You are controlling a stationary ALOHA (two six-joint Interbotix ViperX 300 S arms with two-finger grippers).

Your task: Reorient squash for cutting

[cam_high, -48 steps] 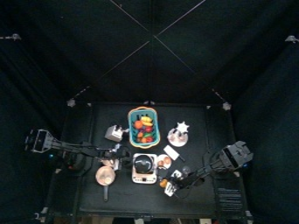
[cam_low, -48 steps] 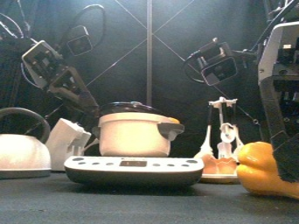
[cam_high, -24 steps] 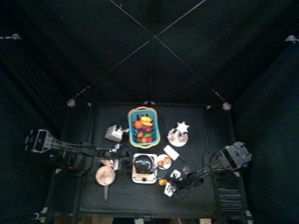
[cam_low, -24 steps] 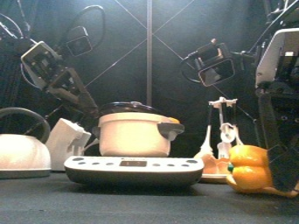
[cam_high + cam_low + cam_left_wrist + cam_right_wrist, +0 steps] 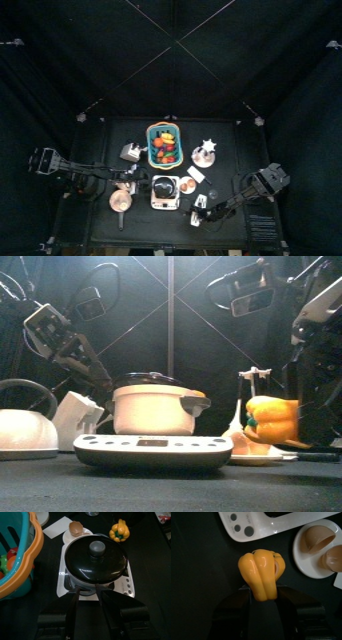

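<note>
- The right gripper pinches the squash by one end, so it can turn it.
- The squash hangs above the table, just beside the white plate and near the cooker. I think this keeps it free to swing around.
- The left gripper waits above the cooker, mostly open.

The right gripper now clamps the squash and holds it off the table; a second ago it lay there between wider jaws
</note>
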